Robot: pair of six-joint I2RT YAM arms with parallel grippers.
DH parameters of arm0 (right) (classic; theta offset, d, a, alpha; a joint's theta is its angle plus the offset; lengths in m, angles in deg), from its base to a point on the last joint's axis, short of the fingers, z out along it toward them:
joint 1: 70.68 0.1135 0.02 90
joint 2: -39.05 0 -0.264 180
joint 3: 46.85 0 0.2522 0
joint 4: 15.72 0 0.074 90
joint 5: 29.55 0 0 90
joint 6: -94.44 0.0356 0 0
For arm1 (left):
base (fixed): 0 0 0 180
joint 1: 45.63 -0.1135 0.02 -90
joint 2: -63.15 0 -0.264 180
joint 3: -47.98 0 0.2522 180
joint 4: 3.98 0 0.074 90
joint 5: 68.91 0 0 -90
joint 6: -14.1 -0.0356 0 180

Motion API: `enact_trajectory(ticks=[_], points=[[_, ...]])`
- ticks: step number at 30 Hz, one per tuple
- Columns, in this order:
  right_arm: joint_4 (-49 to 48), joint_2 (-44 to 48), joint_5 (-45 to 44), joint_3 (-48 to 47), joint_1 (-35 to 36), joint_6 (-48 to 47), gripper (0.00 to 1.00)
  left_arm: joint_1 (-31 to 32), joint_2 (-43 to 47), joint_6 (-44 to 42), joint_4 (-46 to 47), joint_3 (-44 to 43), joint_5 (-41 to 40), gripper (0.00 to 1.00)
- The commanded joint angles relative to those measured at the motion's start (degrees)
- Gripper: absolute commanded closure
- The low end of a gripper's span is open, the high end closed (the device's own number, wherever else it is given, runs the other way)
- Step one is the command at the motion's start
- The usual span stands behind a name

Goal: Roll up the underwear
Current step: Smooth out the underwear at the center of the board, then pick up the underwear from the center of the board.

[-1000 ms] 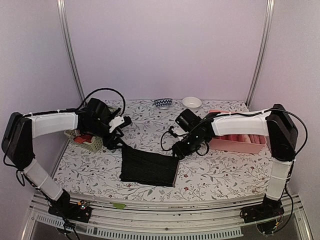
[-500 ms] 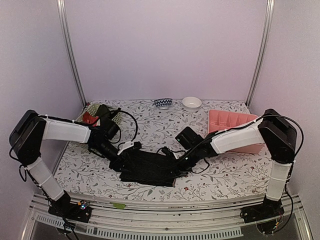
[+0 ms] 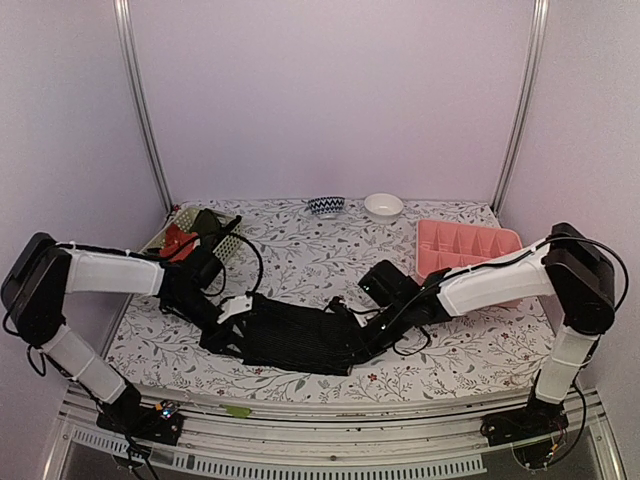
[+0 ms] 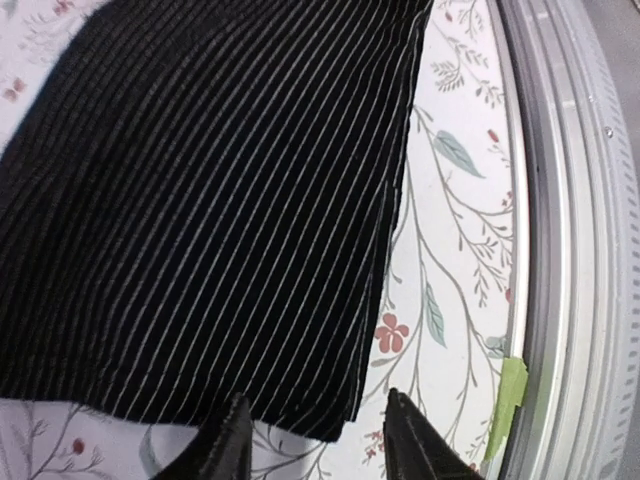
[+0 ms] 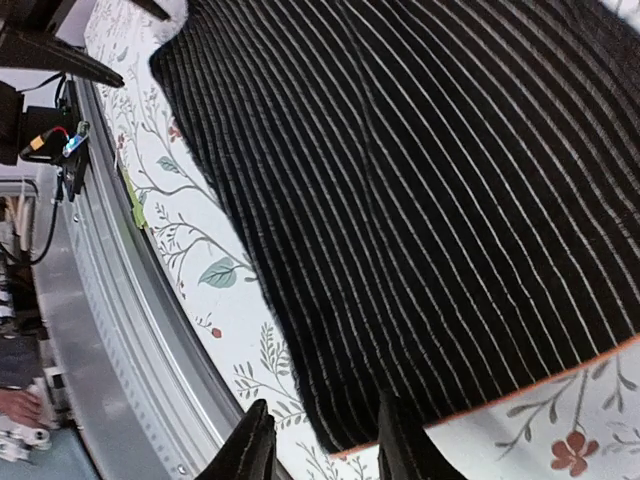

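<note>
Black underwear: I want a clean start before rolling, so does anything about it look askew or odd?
Mostly flat and undamaged. The black underwear shows a thin orange strip along one edge; trim or another garment beneath, I cannot tell.

Open table [image 3: 300, 250] lay between the black underwear [image 3: 290, 340] and the far edge, where two bowls [image 3: 326, 206] stood. The green basket [image 3: 230, 238] blocked the far left corner, and the pink tray [image 3: 465, 245] blocked the right edge. The left arm [image 3: 110, 272] and right arm [image 3: 490, 285] reached low across the near middle.
</note>
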State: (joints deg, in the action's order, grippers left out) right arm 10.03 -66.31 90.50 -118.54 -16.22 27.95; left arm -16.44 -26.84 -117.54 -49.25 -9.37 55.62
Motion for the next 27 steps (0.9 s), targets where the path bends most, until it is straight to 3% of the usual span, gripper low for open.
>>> enact_trajectory(ticks=[1, 6, 9, 20, 27], points=[[-0.5, 11.1, -14.0, 2.8, 4.0, -9.1, 0.59, -1.7, 10.9, -8.1, 2.2, 3.3, 2.1, 0.5], [-3.5, 15.5, -23.9, 6.6, 8.8, -21.8, 0.44, -1.6, 20.4, -13.8, 11.1, 10.5, 1.1, 0.46], [-3.6, 14.3, -28.1, 7.3, 11.7, -29.7, 0.41, -1.3, 22.7, -15.6, 13.8, 13.0, 0.8, 0.46], [-2.4, 7.0, -31.2, 7.3, 15.4, -37.4, 0.44, -1.2, 19.9, -12.9, 14.0, 12.6, 0.2, 0.47], [-1.9, 1.3, -33.8, 5.2, 15.6, -38.1, 0.53, -1.2, 18.6, -14.0, 13.6, 13.1, -0.9, 0.48]])
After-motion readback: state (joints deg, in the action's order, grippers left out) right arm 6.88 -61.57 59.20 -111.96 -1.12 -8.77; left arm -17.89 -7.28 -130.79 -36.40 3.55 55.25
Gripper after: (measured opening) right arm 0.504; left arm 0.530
